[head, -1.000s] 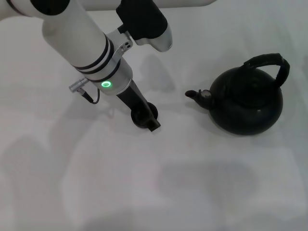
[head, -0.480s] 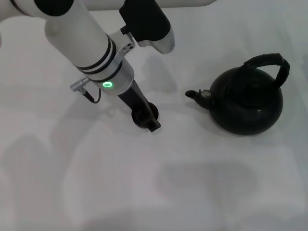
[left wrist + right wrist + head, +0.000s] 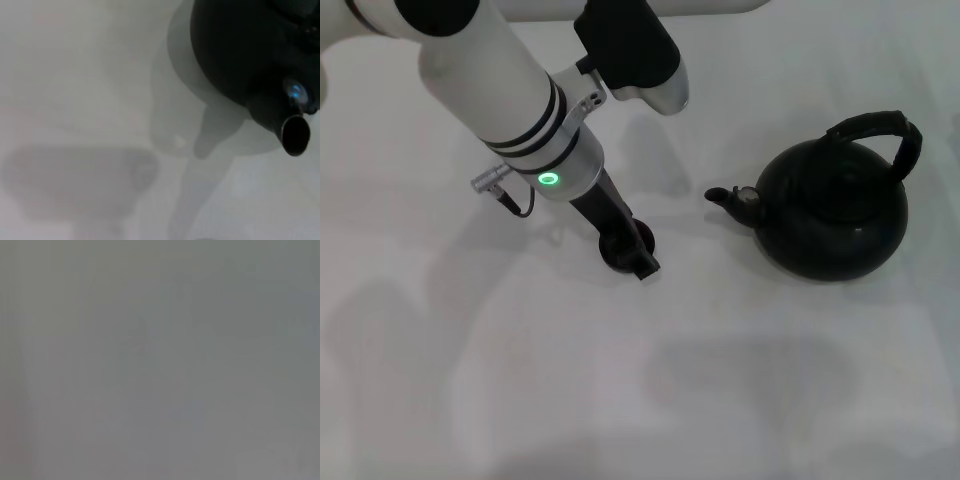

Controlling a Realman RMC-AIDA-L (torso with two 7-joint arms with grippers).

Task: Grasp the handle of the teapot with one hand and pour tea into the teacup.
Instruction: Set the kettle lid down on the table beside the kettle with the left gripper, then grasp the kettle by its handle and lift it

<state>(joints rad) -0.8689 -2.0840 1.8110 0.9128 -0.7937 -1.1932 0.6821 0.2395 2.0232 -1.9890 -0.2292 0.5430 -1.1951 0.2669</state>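
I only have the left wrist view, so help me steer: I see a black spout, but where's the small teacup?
Observer: In the head view the small low black teacup sits right at the left gripper, clear of the round glossy black teapot's spout.
Operator: Is anything holding the handle?
Observer: No. The thick black arched handle stands free above the pot.
Operator: And the right arm?
Observer: It isn't in the head view; its wrist view shows plain grey only.

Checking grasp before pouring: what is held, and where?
The left gripper is at the teacup and grips it. The teapot handle is free.
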